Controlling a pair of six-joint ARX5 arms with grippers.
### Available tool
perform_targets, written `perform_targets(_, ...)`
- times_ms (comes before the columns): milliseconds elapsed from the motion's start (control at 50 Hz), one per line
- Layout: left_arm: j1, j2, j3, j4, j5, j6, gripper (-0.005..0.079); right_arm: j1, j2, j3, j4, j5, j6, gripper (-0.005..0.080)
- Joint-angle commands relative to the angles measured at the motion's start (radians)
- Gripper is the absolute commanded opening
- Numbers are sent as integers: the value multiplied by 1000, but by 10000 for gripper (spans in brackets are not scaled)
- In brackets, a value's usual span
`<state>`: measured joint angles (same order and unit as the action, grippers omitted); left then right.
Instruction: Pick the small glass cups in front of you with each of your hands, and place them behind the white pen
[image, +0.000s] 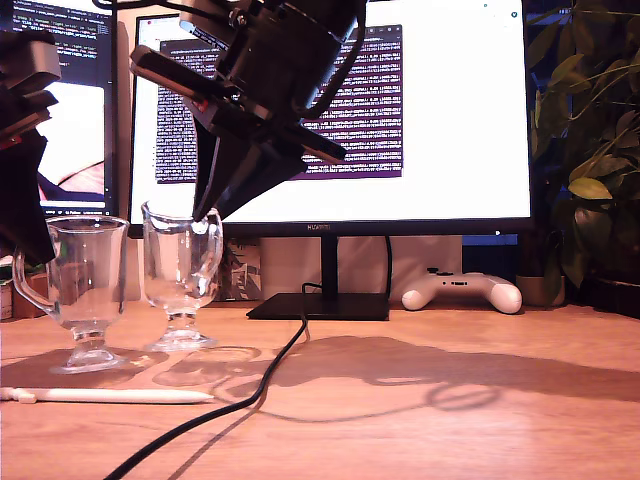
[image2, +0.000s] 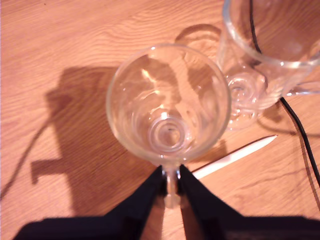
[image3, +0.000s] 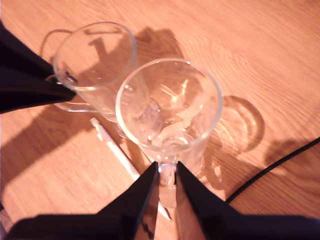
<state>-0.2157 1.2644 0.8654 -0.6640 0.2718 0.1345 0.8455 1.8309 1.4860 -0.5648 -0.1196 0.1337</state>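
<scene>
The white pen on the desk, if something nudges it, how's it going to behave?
The white pen looks slim and round, lying flat on smooth wood, so it would probably roll or slide easily. It looks rigid, so it should keep its shape. Thin and low against the desk, it might be awkward to pinch up.

A wooden desk (image: 480, 420) is crossed by a black cable (image: 262, 385) — it is trailed from the monitor stand (image: 320, 305) toward the near edge. A large lit monitor (image: 440, 110) is seen behind, a white game controller (image: 462, 291) beside its stand, and leafy plants (image: 590, 150) at the exterior view's right.
</scene>
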Motion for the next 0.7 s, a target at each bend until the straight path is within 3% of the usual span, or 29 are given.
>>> perform_targets(0, -3, -21, -9, 21, 10, 2, -23, 3, 11, 5, 28, 0, 1, -13)
perform_targets(580, -3, -17, -9, 26, 10, 1, -23, -2, 59, 5, 18, 0, 1, -12)
perform_targets(680, -3, -13, -9, 21, 10, 1, -19, -2, 59, 5, 16, 0, 1, 27)
